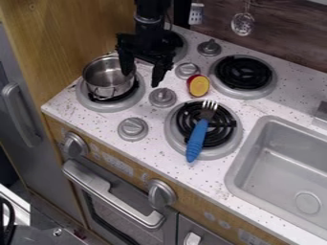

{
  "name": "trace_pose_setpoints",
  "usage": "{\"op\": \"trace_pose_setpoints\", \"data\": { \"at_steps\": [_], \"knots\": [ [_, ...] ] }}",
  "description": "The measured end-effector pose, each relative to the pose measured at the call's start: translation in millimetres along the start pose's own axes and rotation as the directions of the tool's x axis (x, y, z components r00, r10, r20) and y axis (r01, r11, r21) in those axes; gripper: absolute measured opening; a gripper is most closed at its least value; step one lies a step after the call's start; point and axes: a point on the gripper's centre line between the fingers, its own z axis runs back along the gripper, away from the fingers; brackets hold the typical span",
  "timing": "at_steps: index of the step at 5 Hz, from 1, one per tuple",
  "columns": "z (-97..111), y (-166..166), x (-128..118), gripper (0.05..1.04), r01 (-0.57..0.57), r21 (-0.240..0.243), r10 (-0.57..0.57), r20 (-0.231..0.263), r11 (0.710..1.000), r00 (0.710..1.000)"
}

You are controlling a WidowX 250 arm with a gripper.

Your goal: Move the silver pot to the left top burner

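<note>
The silver pot (107,78) sits on the front left burner (133,102), and the black gripper (142,80) hangs over the pot's right edge with its fingers spread apart. Just right of the pot is a cut red and yellow fruit (199,86); farther right of the pot, a blue-handled fork (197,139) lies on another burner (228,149), and the sink (258,160) is farthest right.

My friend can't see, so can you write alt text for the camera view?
A robot's open claw hangs by a silver pot on the front left burner of a stove. A blue-handled fork lies on another burner.
</note>
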Motion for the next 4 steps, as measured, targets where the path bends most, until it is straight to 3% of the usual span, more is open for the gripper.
{"op": "trace_pose_setpoints", "data": {
  "at_steps": [1, 4],
  "knots": [
    [-16.9, -2.7, -6.2, 0.998, 0.002, -0.007, -0.003, -0.048, 1.0, 0.999],
    [-31.9, 29.3, 11.0, 0.998, -0.075, 0.013, 0.075, -0.067, 0.997, 0.995]
  ]
}}
